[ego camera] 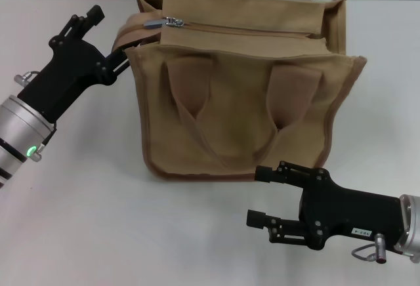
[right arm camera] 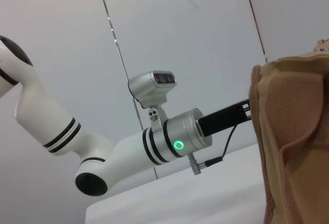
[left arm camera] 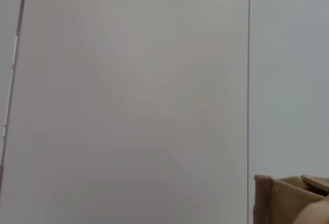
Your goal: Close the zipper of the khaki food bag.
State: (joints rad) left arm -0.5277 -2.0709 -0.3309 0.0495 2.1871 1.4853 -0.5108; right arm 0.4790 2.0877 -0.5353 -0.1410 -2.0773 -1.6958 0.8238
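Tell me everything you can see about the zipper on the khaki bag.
The zipper is a long tan line running across the top panel of the khaki food bag. Its small silver slider with pull tab sits at the end nearest the left gripper, whose fingers are at that bag corner. Whether the teeth are joined is unclear.

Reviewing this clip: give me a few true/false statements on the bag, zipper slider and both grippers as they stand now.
1. The khaki food bag stands upright on the table. True.
2. The zipper slider sits at the bag's right end. False: the silver slider is near the left end.
3. The right gripper holds a handle. False: it hovers open in front of the bag, touching nothing.
4. The left gripper is at the bag's left end. True.
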